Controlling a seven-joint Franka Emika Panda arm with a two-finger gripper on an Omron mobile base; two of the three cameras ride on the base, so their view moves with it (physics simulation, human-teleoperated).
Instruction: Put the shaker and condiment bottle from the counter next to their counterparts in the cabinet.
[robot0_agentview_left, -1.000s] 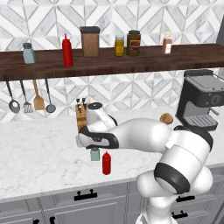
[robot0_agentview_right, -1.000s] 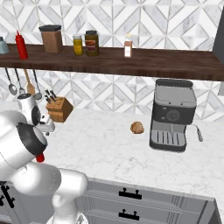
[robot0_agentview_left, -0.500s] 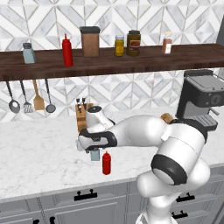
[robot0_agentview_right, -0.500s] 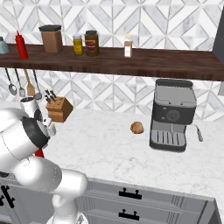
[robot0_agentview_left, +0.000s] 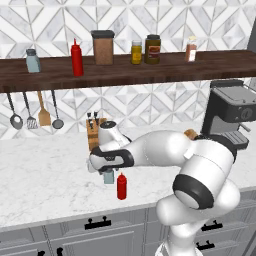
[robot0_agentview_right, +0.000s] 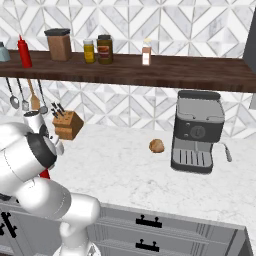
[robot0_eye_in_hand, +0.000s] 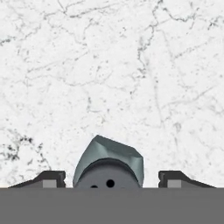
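here the gripper straddles the shaker on the counter, grasp unclear.

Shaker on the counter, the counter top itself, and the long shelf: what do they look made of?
Shaker: translucent blue-grey body, likely plastic or glass, with a matte dark grey cap.
Counter: white with faint grey veins, looks like polished marble.
Shelf: dark brown board, looks like stained wood, with some grain discernible.

no text, brand, number or sign can be read anywhere; the labels on the shelf jars are only blurred patches of colour, too small to make out.
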